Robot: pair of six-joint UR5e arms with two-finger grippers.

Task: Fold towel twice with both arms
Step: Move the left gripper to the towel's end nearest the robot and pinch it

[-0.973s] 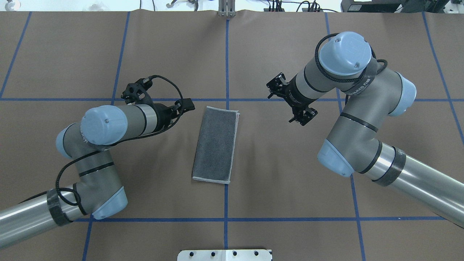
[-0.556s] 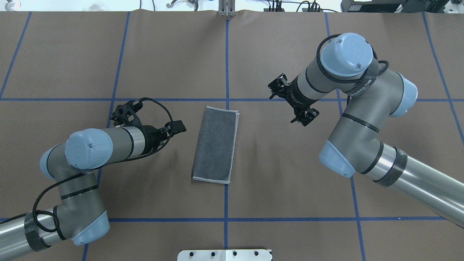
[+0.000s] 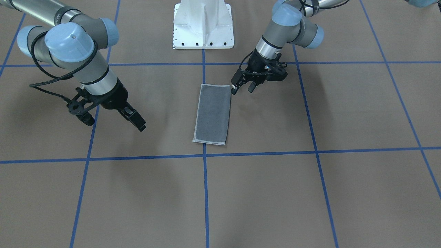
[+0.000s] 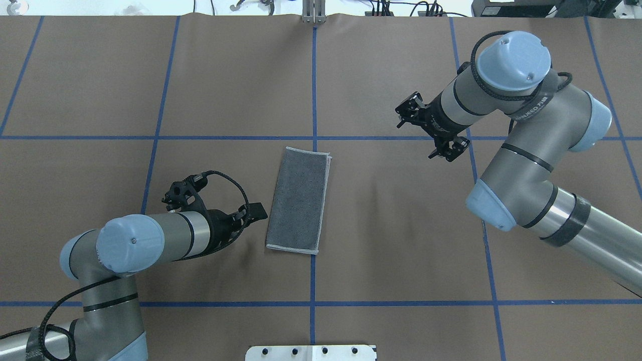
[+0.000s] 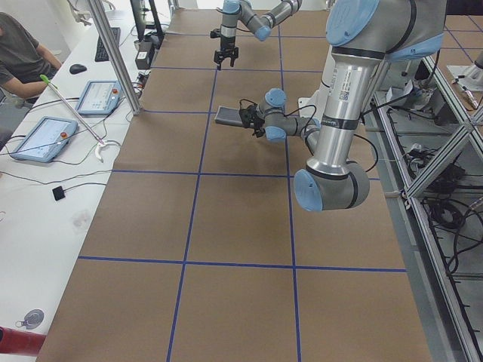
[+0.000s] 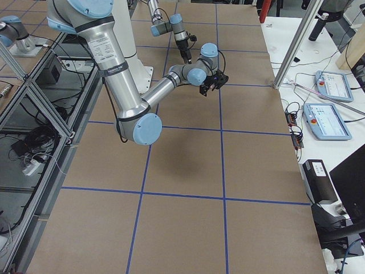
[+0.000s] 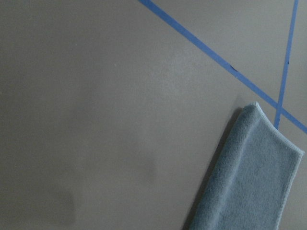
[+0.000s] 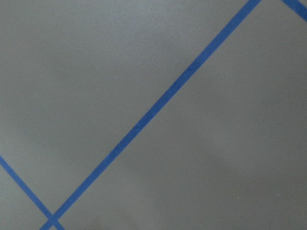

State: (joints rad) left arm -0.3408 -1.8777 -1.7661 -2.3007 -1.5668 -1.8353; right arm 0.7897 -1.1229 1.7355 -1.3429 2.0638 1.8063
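Front-facing view: the towel [image 3: 212, 113] lies flat on the table [image 3: 310, 193] as a narrow strip, dark grey face up, so I judge the first fold done. My left gripper [image 3: 242, 90] hangs just beside the strip's corner nearest my base, fingers apart and holding nothing.
Overhead view: my right gripper [image 4: 444, 152] is well apart from the towel, off to its right. I cannot tell whether it is spread or closed, but it carries nothing.
Left side view: my left gripper sits low by the towel's end; I cannot tell if they touch.
Right side view: I cannot make out the towel.
Left wrist view: one short end of the towel shows at lower right, beside a blue tape line [image 7: 201, 44].
Right wrist view: only table and tape.
Remaining: the second fold, end to end; neither gripper has a grip yet.
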